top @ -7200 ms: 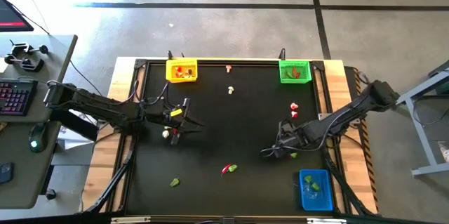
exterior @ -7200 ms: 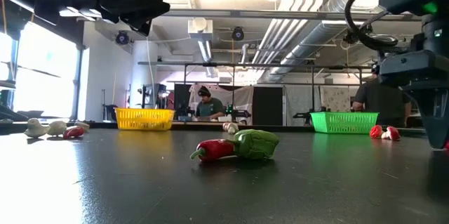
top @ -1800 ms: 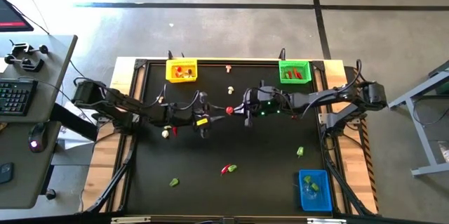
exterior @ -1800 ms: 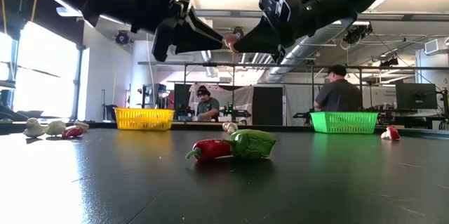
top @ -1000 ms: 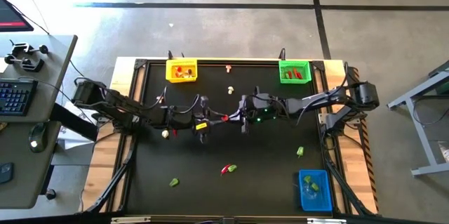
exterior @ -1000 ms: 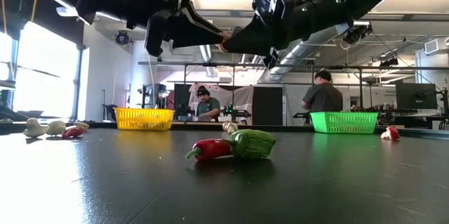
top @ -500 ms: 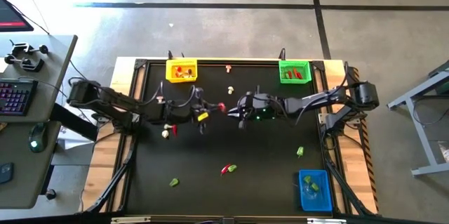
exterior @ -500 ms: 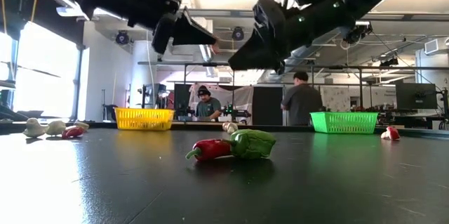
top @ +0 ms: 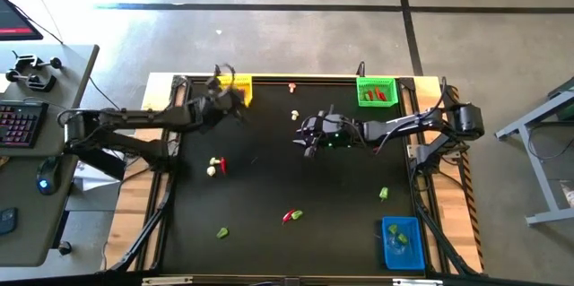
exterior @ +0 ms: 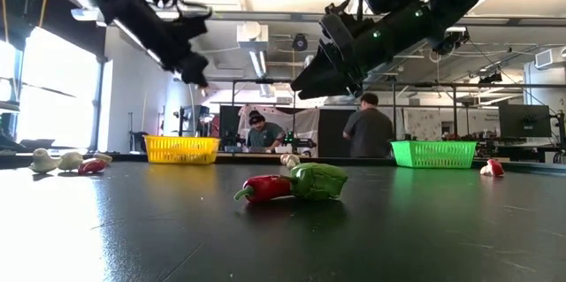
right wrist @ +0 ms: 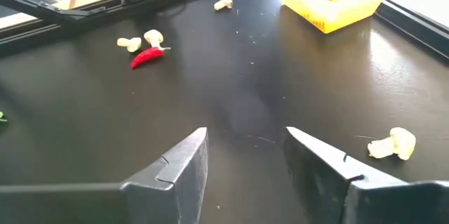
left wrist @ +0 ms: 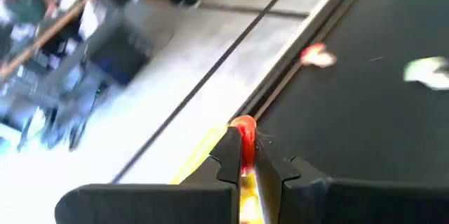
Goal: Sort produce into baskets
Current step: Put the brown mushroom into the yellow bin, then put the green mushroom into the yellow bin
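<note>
Left wrist view, left end effector [left wrist: 245, 155] clenched on red produce piece [left wrist: 244, 127], long axis along fingers

The mat's [top: 296, 178] middle lies bare, a wide lane from 9 to 3 o'clock. The right gripper [top: 308, 138] hangs above it just 12-ward of centre with its jaws apart, blocking passage there. The left gripper [top: 235, 99] crowds the yellow basket [top: 244, 82] at 11, pinching a red piece [left wrist: 243, 134]. Low obstacles: a chilli-and-green pair [top: 292, 216] at 6, a chilli and a bulb [top: 215, 167] at 9, a green chunk [top: 383, 194] at 4. Green basket [top: 377, 91] at 1, blue basket [top: 402, 241] at 5.
</note>
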Controlling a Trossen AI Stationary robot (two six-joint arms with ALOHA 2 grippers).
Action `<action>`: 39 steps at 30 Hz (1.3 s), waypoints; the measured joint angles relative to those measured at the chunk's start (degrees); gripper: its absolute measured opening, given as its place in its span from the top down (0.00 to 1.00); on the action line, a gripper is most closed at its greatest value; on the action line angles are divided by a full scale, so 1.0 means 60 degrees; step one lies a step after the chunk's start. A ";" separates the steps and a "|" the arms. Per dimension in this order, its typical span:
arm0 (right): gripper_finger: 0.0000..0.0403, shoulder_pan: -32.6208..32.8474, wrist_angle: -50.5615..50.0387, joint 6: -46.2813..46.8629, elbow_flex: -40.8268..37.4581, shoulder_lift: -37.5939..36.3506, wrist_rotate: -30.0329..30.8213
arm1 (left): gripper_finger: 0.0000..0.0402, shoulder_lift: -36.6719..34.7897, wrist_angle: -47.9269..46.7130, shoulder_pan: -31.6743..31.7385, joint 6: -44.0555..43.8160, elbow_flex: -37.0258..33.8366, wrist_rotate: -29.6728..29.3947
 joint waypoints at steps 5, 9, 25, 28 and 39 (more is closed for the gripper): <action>0.57 0.0004 0.0000 0.0018 0.0000 0.0000 0.0000 | 0.99 0.0262 -0.0152 0.2214 -0.0547 0.0004 0.1783; 0.58 0.0004 0.0023 0.0043 0.0000 0.0000 0.0000 | 0.99 0.0945 -0.0111 0.3804 -0.1729 0.0004 0.3372; 0.58 0.0007 0.0219 0.0104 0.0000 -0.0002 0.0000 | 0.76 0.3448 0.1893 0.4994 -0.2202 0.0004 0.4743; 0.58 0.0008 0.0287 0.0104 0.0000 0.0000 -0.0068 | 0.70 0.3255 0.1902 0.4994 -0.2193 0.0004 0.4720; 0.58 0.0011 0.0419 0.0100 0.0000 -0.0004 -0.0117 | 0.72 0.1135 0.1054 0.3533 -0.0407 0.0004 0.6032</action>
